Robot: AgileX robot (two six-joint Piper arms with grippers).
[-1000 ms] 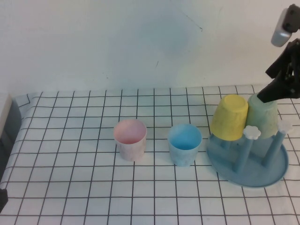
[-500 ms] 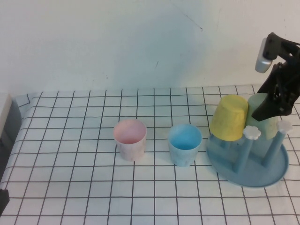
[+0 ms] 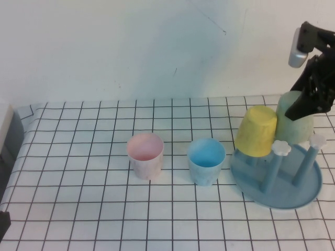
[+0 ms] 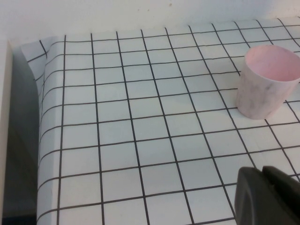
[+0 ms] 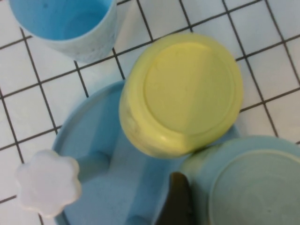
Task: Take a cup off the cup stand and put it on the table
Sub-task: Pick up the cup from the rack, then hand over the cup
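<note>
The sage-green cup [image 3: 293,119] hangs upside down over the back of the blue cup stand [image 3: 293,194], raised a little above its peg. My right gripper [image 3: 306,109] is shut on the cup's side from above. In the right wrist view one dark finger [image 5: 177,202] presses against the cup [image 5: 255,187]; the other finger is hidden. The stand's tray [image 5: 89,136] lies below. My left gripper [image 4: 263,190] is shut and empty, well above the table [image 4: 140,122] at the near left.
A yellow cup [image 3: 256,130] sits upside down on the stand's back-left peg, close against the green cup. White knobs [image 3: 281,147] top two bare pegs. A light blue cup [image 3: 206,159] and a pink cup [image 3: 145,154] stand upright on the cloth mid-table.
My right gripper came down onto the green cup, closed on it, and has now risen slightly with the cup. The left arm has not moved.
</note>
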